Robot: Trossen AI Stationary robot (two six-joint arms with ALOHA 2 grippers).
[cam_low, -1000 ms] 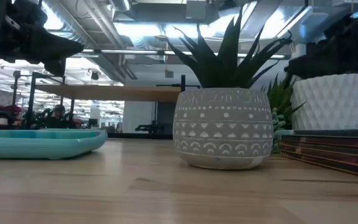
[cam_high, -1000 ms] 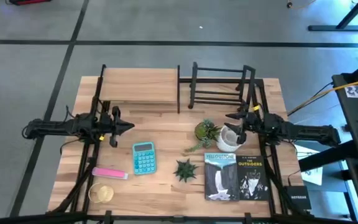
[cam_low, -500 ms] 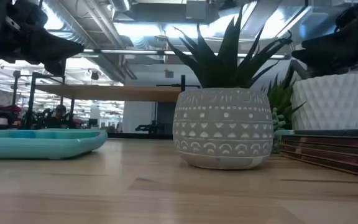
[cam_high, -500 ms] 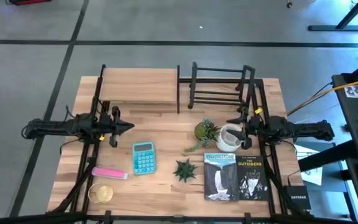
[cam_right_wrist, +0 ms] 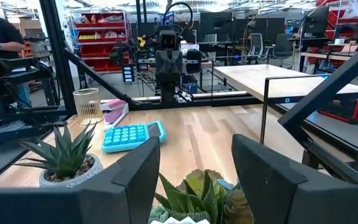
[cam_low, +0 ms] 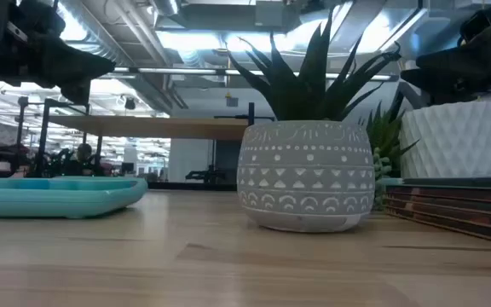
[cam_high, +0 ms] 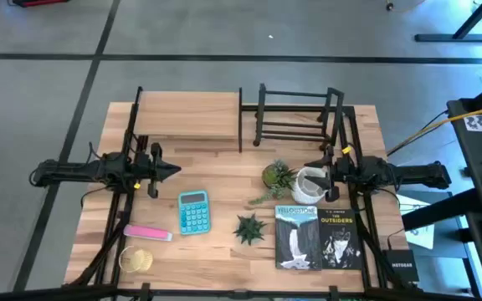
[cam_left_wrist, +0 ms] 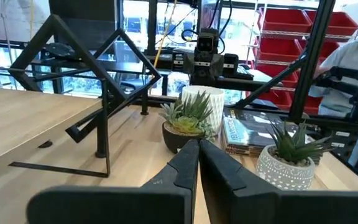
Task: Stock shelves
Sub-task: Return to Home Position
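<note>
The shelves stand at the table's far edge: a light-wood board [cam_high: 189, 117] on black legs and, to its right, a black bar rack [cam_high: 295, 117]. Neither holds anything. My right gripper [cam_high: 312, 171] is open and hovers just over a white ribbed pot [cam_high: 310, 184] at the table's right. In the right wrist view its fingers [cam_right_wrist: 145, 180] flank a succulent in a dark pot [cam_right_wrist: 197, 193] that stands farther left. My left gripper [cam_high: 170, 170] is shut and waits in the air at the table's left, above the teal calculator [cam_high: 193, 211].
A spiky plant in a grey patterned pot [cam_high: 249, 227] and two books [cam_high: 316, 238] lie near the front. A pink stapler [cam_high: 147, 232] and a wire cup [cam_high: 136, 259] sit at the front left. A person sits beyond the table [cam_left_wrist: 353, 68].
My right gripper has shifted slightly toward the table's near edge over the white pot and stayed open.
</note>
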